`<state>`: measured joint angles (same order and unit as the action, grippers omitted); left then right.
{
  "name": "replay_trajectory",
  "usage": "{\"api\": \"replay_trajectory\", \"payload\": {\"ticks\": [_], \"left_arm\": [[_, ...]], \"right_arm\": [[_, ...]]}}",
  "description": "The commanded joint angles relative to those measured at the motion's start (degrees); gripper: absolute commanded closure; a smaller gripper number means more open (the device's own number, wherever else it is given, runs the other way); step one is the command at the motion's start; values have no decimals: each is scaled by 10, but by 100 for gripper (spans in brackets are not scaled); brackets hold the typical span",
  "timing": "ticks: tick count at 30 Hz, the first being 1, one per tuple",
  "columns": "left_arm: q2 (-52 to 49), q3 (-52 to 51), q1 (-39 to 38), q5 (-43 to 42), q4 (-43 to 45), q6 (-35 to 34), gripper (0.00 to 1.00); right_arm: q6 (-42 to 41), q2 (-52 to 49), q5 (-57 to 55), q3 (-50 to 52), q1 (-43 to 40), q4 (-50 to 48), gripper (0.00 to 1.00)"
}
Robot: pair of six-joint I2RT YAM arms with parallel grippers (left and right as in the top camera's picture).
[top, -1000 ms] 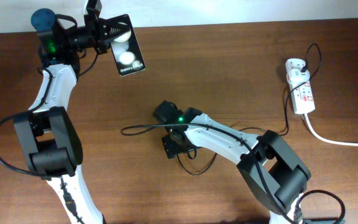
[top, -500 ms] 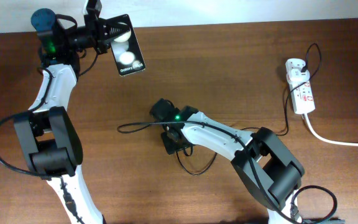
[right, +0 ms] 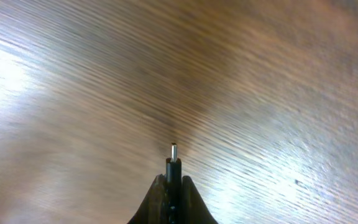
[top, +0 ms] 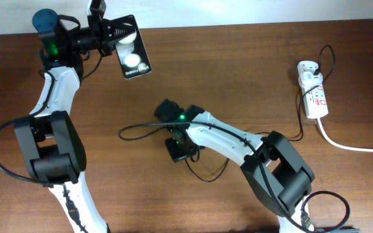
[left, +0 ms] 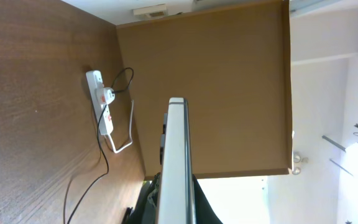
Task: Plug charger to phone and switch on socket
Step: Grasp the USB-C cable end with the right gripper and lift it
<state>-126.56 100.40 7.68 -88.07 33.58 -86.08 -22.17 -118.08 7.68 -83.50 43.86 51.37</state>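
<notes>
Overhead, phone [top: 129, 55] upper left, socket [top: 313, 94] far right, charger [top: 135, 132] looping between.

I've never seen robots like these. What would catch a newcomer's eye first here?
First is the glossy black phone with two white spots, gripped by the left tool at the upper left of the overhead view. Near the table's middle, the right tool pinches the charger by its tiny plug tip, with the thin black cable looping over the wood. The white socket lies far off at the right edge.
</notes>
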Motion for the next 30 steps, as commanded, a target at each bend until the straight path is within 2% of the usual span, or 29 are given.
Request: {"api": "replay_trajectory", "payload": {"ticks": [1, 5, 8, 11, 15, 18, 21, 23, 27, 30], "left_arm": [[0, 5, 4, 4, 2, 9, 100], [0, 5, 12, 4, 2, 9, 100], [0, 5, 17, 5, 2, 9, 100], [0, 5, 17, 9, 2, 9, 100], [0, 5, 3, 24, 2, 9, 100], [0, 5, -24, 68, 2, 8, 100], [0, 5, -40, 102, 2, 2, 100], [0, 5, -43, 117, 19, 2, 100], [0, 5, -43, 164, 19, 0, 100], [0, 5, -43, 174, 19, 10, 100]], "right_arm": [[47, 9, 130, -51, -41, 16, 96], [101, 13, 274, -51, -115, 17, 96], [266, 13, 537, -51, -182, 16, 96], [367, 13, 695, -51, -207, 16, 96], [384, 13, 813, -51, -211, -49, 96], [316, 13, 812, -52, -211, -106, 96], [202, 13, 812, -52, -222, -202, 96], [43, 13, 756, -52, -239, -319, 96], [-147, 13, 719, -52, -241, -539, 96], [-178, 13, 695, -52, -241, -578, 96]]}}
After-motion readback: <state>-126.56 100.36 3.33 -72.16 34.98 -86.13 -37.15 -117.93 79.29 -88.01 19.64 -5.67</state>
